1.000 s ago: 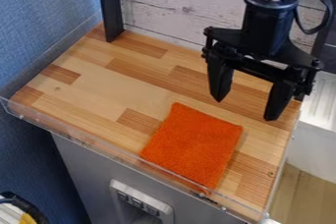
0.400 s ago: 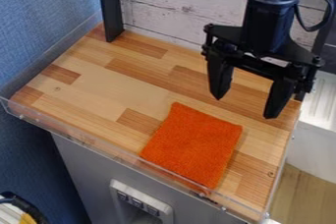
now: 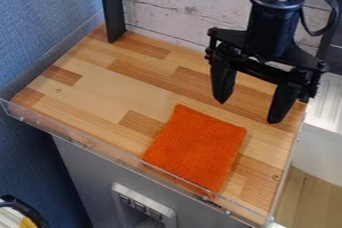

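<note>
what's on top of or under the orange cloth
Nothing is visible on top of the orange cloth. It lies on the wooden counter; anything under it would be covered.

We saw the wooden counter [image 3: 100, 92] in bright, soft light, though we could not tell its source. Along the right edge of the orange cloth [image 3: 198, 147] we made out 1 faint, soft shadow. We noticed thin glints on the clear plastic rim [image 3: 120, 157] and a pale sheen on the arm's collar [image 3: 275, 2]. The white surface [image 3: 325, 104] at right looked brightest to us, while the blue wall [image 3: 47, 17] darkened toward the lower left. We found little shading detail on the gripper's [image 3: 248, 112] 2 black fingers.
</note>
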### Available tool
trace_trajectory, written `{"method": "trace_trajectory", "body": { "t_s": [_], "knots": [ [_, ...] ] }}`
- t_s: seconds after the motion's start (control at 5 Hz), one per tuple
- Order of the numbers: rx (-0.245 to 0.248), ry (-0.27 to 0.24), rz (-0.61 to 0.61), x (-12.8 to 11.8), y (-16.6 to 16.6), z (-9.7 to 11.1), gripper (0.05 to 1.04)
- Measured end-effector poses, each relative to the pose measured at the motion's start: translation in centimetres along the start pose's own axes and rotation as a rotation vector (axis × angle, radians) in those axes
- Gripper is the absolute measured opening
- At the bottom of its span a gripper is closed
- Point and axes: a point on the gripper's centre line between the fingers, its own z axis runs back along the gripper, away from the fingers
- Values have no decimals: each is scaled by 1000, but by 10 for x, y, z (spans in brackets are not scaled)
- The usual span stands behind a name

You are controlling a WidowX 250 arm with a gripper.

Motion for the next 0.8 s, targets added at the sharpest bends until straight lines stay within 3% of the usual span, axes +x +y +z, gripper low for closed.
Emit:
{"method": "trace_trajectory", "body": {
  "t_s": [0.8],
  "knots": [
    [8, 10, -6, 4, 0, 8, 991]
  ]
}}
